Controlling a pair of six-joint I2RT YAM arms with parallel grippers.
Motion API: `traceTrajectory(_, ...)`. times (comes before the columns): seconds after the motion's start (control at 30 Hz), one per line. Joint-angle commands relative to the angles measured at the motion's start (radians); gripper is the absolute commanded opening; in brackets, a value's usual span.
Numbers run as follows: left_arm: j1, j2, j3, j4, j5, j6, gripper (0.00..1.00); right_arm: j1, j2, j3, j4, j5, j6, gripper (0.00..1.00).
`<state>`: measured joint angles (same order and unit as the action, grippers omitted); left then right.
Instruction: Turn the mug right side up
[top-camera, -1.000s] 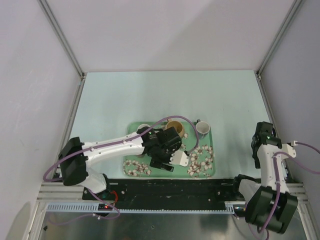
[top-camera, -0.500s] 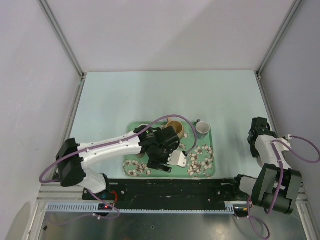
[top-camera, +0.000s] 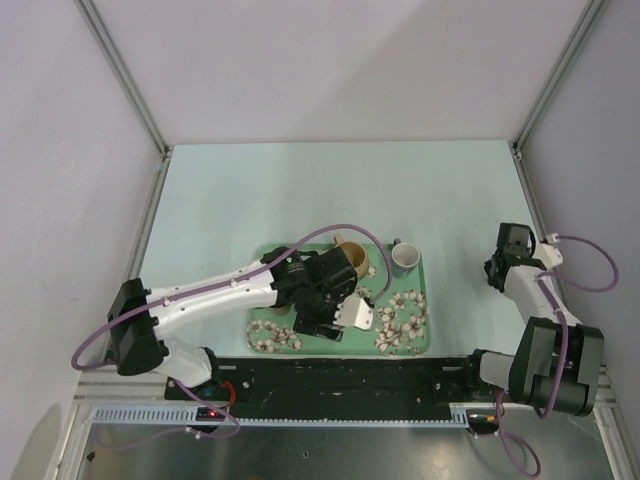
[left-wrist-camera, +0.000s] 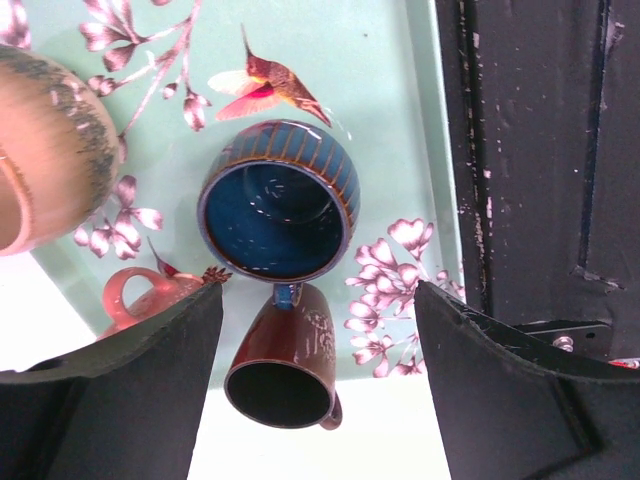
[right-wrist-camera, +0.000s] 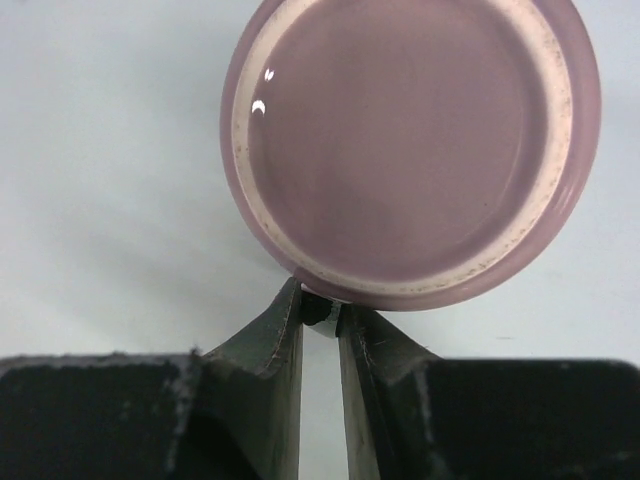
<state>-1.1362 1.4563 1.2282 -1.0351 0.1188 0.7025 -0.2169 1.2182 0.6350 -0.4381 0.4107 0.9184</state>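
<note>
The mug (right-wrist-camera: 410, 140) stands upside down on the bare table (top-camera: 330, 190). Its pink base and pale foot ring face the right wrist camera, and it sits right of the tray (top-camera: 415, 290), close to the table's right edge and the side wall. In the top view the right gripper (right-wrist-camera: 318, 305) covers it. That gripper's fingers (right-wrist-camera: 270, 350) are drawn in to a narrow slit and pinch a small dark piece at the mug's near rim. Whether that piece is the handle cannot be told. Open tabletop lies on every other side of the mug, with the widest stretch toward the back wall. The left gripper (left-wrist-camera: 318, 290) hangs over the tray's near half with its fingers spread wide, holding nothing. Below it a blue cup (left-wrist-camera: 278, 208) stands upright, touching a brown mug (left-wrist-camera: 285, 360) that stands upright by the tray's edge — and a tan cup (left-wrist-camera: 50, 150) stands just beside them. A white cup (top-camera: 405, 258) stands at the tray's far right corner.
</note>
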Motion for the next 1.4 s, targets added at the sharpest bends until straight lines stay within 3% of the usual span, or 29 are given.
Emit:
traceTrajectory(0.0,0.035,-0.046,0.063,-0.008,-0.015,-0.006,0.83,0.093,0.019,-0.006,0.253,-0.303,-0.255,0.0)
traceTrajectory(0.13,0.102,-0.03,0.092,-0.008,-0.035,0.006,0.87,0.185,0.053,-0.004,0.354,-0.477,-0.396,0.0)
traceTrajectory(0.3,0.173,-0.047,0.138,-0.008,-0.026,-0.001,0.88,0.235,0.125,0.013,0.305,-0.605,-0.534,0.0)
traceTrajectory(0.4,0.188,-0.062,0.149,-0.008,-0.016,0.005,0.88,0.255,0.156,0.043,0.221,-0.561,-0.575,0.0)
traceTrajectory(0.53,0.194,-0.064,0.154,-0.008,-0.01,0.005,0.89,0.289,0.176,0.087,0.124,-0.358,-0.599,0.03)
traceTrajectory(0.57,0.194,-0.063,0.155,-0.007,-0.01,0.004,0.89,0.303,0.178,0.092,0.114,-0.319,-0.614,0.06)
traceTrajectory(0.73,0.193,-0.064,0.159,-0.009,-0.016,-0.002,0.89,0.36,0.226,0.148,0.038,-0.126,-0.601,0.55)
traceTrajectory(0.83,0.194,-0.065,0.163,-0.008,-0.014,-0.009,0.89,0.36,0.246,0.166,0.039,-0.092,-0.57,0.65)
traceTrajectory(1.23,0.194,-0.068,0.167,-0.008,-0.022,-0.018,0.89,0.374,0.347,0.282,0.052,-0.06,-0.557,0.53)
traceTrajectory(1.3,0.195,-0.068,0.167,-0.008,-0.024,-0.018,0.89,0.374,0.362,0.297,0.046,-0.045,-0.554,0.46)
traceTrajectory(1.37,0.195,-0.068,0.17,-0.009,-0.028,-0.018,0.89,0.374,0.378,0.312,0.035,-0.04,-0.556,0.22)
